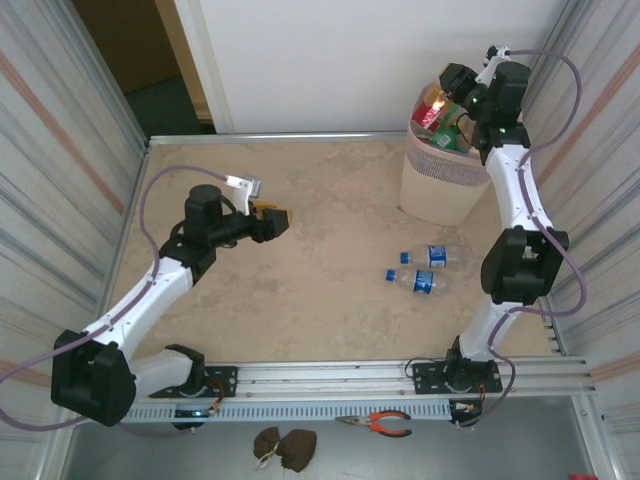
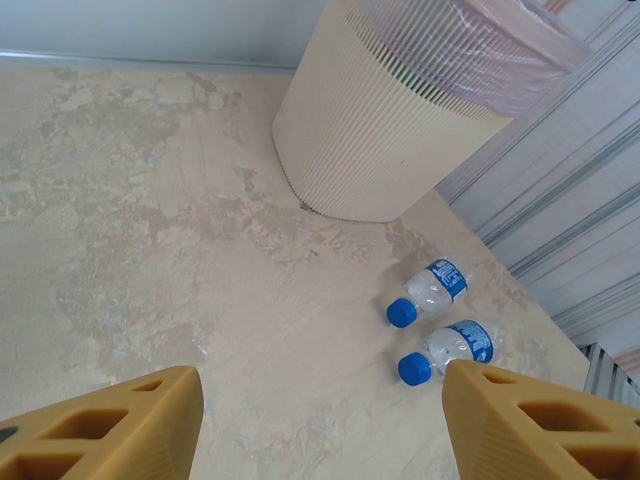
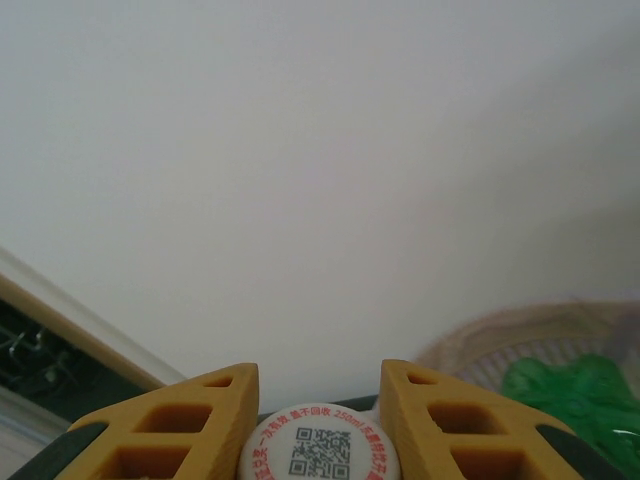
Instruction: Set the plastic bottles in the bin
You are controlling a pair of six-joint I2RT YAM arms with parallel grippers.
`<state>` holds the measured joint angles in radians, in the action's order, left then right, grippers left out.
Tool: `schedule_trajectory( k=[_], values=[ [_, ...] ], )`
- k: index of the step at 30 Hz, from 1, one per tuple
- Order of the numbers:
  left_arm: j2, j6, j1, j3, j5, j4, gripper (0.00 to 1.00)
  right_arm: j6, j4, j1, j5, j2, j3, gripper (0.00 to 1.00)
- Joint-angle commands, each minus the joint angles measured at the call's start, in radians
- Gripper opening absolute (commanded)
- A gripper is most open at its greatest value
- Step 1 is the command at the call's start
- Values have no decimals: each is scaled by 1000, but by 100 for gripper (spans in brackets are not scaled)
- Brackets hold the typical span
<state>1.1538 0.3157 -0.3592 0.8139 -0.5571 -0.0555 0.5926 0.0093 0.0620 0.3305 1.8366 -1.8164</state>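
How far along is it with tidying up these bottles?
Mostly done: the bin already holds several bottles. The right gripper grips another bottle above it. Two blue-capped bottles lie on the table; the left gripper hovers open.

table: beige marble-look table (image 1: 300,270), mostly bare, metal trim along the far edge
far right corner: pale pinkish bin (image 1: 440,195), standing upright, ribbed sides
right side, nearer than the bin: first bottle (image 1: 432,256) and second bottle (image 1: 420,283), both lying flat, just beside each other
bottle look: clear plastic, blue labels, blue caps pointing left
near edge: metal rail (image 1: 340,378) running across
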Motion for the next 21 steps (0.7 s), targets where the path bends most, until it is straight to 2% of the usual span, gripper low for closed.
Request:
schedule_trajectory(
  k=[1,6,12,19,21],
  values=[
    [-8,-20,11,20,-21,17,65,18,-46,-10,-27,42,-19,12],
    [-3,-21,12,17,-18,11,65,52,-56,-10,5,96,-11,15],
    [6,-18,14,19,-22,8,65,36,-90,-5,-17,117,54,20],
    [6,-14,15,19,-26,8,65,1,-164,19,-19,105,41,55],
    [5,-13,16,20,-28,8,65,-14,-177,24,-25,86,26,60]
  ],
)
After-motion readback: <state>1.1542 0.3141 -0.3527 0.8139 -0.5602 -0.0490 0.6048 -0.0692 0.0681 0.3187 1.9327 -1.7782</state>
